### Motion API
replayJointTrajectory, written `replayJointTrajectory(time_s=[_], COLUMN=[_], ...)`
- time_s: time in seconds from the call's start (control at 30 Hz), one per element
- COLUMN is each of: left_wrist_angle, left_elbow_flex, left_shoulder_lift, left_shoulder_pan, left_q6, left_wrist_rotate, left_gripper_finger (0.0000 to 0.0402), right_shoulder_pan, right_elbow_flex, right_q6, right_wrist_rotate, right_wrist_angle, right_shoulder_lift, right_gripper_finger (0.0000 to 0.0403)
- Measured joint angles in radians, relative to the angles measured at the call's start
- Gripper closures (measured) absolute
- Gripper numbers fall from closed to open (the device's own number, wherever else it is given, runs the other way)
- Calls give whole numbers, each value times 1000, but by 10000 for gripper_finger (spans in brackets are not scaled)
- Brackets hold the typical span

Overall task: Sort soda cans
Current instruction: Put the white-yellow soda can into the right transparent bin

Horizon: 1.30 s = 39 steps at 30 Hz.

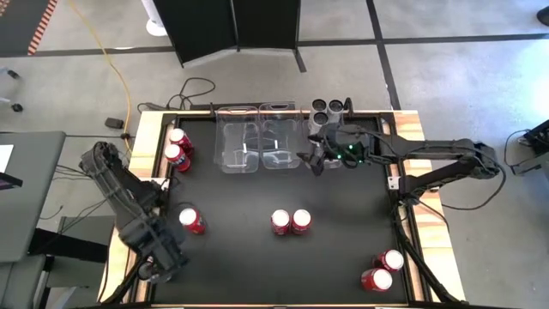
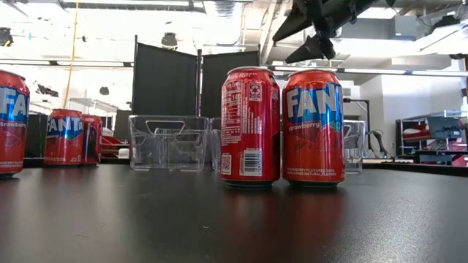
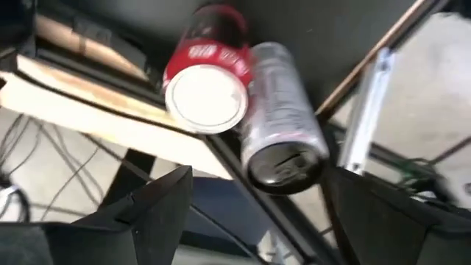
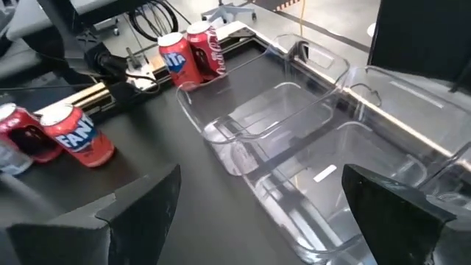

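The right gripper (image 1: 318, 160) hangs with its fingers spread wide and nothing between them, just beside the two clear plastic bins (image 1: 257, 148) at the far edge of the black table (image 1: 240, 257). The left gripper (image 1: 153, 273) sits at the near left corner, fingers also apart and holding nothing; in its wrist view a red can (image 3: 208, 77) and a silver can (image 3: 281, 121) lie touching just ahead of it. Two red cans, one a Fanta strawberry, stand touching mid-table, one (image 1: 191, 220) stands alone to their left, two (image 1: 177, 148) by the left edge, two (image 1: 383, 269) at the near right corner, and three grey cans (image 1: 327, 107) to the right of the bins.
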Motion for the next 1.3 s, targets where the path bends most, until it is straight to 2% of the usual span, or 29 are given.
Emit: replayJointTrajectory(time_s=[0.17, 0.33, 0.5, 0.63, 0.93, 1.3], left_wrist_angle=[9, 103, 140, 120, 134, 180], left_elbow_flex=[-38, -38, -38, -38, -38, -38], left_shoulder_lift=[0, 0, 0, 0, 0, 1], left_shoulder_pan=[-22, -24, -55, -110, -195, -276], left_q6=[-52, -122, -169, -165, -217, -296], left_wrist_rotate=[0, 45, 40, -55, -91, -218], left_gripper_finger=[91, 91, 83, 69, 47, 46], right_shoulder_pan=[20, 21, 31, 53, 119, 129], right_elbow_flex=[0, 0, 0, 0, 0, 0], right_q6=[86, 182, 248, 277, 304, 311], right_wrist_rotate=[29, 30, 31, 33, 130, 151], right_wrist_angle=[0, 0, 0, 5, 6, 6], right_shoulder_lift=[0, 0, 0, 0, 0, 0], right_gripper_finger=[10, 10, 10, 10, 10, 10])
